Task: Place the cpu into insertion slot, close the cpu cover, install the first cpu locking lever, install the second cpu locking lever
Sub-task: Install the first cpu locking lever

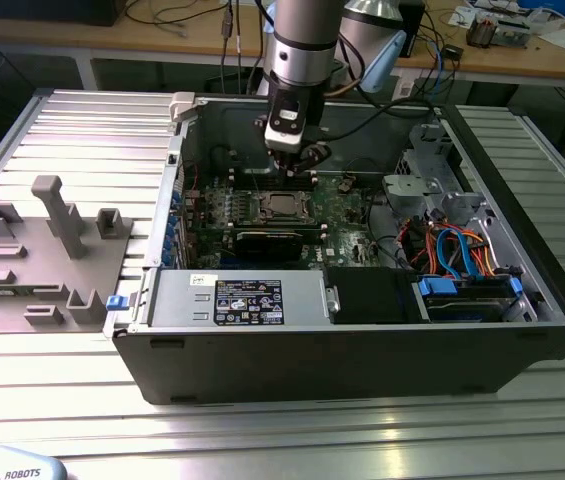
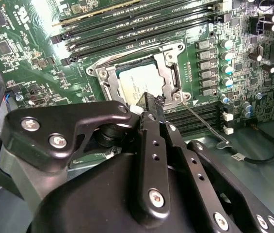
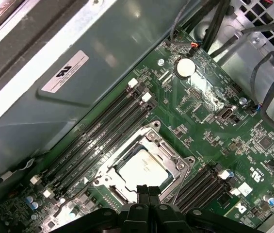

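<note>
Judging by the open case [image 1: 362, 345], most of the job looks done: on the board [image 3: 209, 116] the slot [image 2: 96, 67] carries the cpu [image 2: 139, 81], and the cover [image 2: 169, 68] lies flat round it, the chip's grey top showing through its opening in both wrist views. At least one lever [image 2: 202, 121] seems left: a thin rod angles away from the slot's corner, apparently unlatched; the other I cannot make out. The fingers [image 2: 153, 141] are pressed together with nothing between them, tips just beside the cover's edge; whether they touch it I cannot tell. The case stands on a ribbed metal table [image 1: 62, 400], with a grey fixture [image 1: 42, 250] toward the exterior view's left and cluttered wooden benches [image 1: 522, 60] behind.
</note>
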Available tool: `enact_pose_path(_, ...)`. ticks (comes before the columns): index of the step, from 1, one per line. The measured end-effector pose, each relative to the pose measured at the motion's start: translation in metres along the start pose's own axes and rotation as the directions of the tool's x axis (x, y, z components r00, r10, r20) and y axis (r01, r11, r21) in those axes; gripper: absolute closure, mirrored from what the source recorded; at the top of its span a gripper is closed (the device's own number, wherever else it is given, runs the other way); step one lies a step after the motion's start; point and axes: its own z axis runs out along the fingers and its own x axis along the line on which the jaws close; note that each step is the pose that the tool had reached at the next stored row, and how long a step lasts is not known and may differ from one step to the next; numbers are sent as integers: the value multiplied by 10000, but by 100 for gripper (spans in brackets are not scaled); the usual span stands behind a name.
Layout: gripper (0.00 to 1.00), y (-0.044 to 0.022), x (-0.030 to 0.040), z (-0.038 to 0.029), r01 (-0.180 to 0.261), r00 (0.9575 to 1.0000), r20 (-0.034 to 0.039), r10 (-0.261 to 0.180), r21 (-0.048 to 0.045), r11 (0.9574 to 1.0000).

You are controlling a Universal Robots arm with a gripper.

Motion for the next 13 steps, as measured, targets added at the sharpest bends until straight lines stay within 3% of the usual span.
enact_pose_path(9,89,0,0,0,704,9975,12,-704,13,9975)
enact_pose_path(13,89,0,0,0,1078,9942,18,-1078,21,9942)
